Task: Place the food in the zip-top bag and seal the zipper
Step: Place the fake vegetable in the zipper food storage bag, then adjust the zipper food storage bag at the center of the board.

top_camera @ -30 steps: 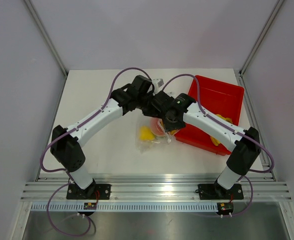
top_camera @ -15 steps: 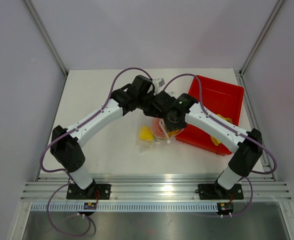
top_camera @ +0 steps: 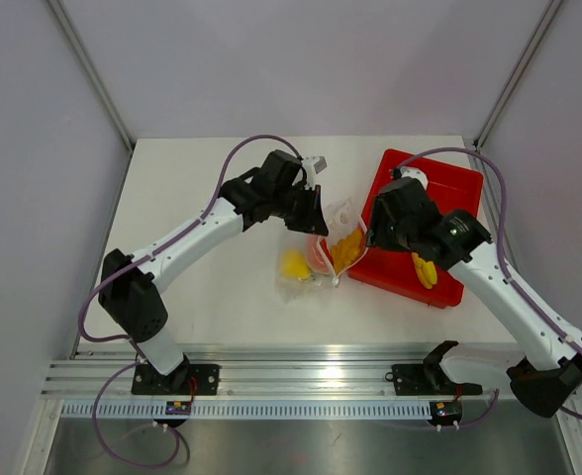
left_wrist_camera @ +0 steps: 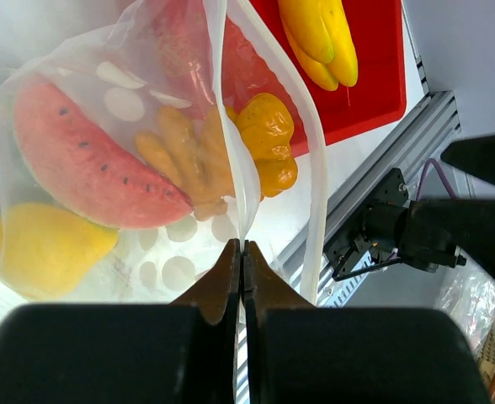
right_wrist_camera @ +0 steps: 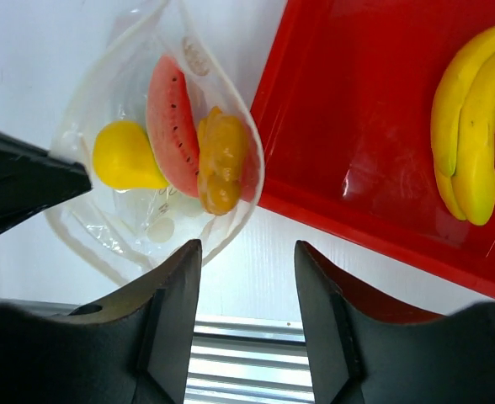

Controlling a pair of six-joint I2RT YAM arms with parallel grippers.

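The clear spotted zip-top bag (top_camera: pixel 316 259) lies left of the red tray with its mouth open. My left gripper (top_camera: pixel 316 210) is shut on the bag's mouth edge (left_wrist_camera: pixel 243 220) and holds it up. Inside the bag are a watermelon slice (left_wrist_camera: pixel 87 160), a yellow lump (left_wrist_camera: pixel 45 248) and orange knobbly pieces (left_wrist_camera: pixel 188 156). The zipper strip (left_wrist_camera: pixel 313 168) curves open. My right gripper (top_camera: pixel 378 236) is open and empty (right_wrist_camera: pixel 247 261), just right of the bag and above the tray's near-left edge. A yellow banana (right_wrist_camera: pixel 471 126) lies in the tray.
The red tray (top_camera: pixel 439 193) sits at the right rear of the white table, close against the bag. The table's aluminium front rail (right_wrist_camera: pixel 256 370) runs along the near edge. Grey walls enclose the table on three sides.
My right arm has pulled back to the right, away from the bag and over the tray. The orange pieces now lie in the bag. The left gripper still holds the bag's edge.
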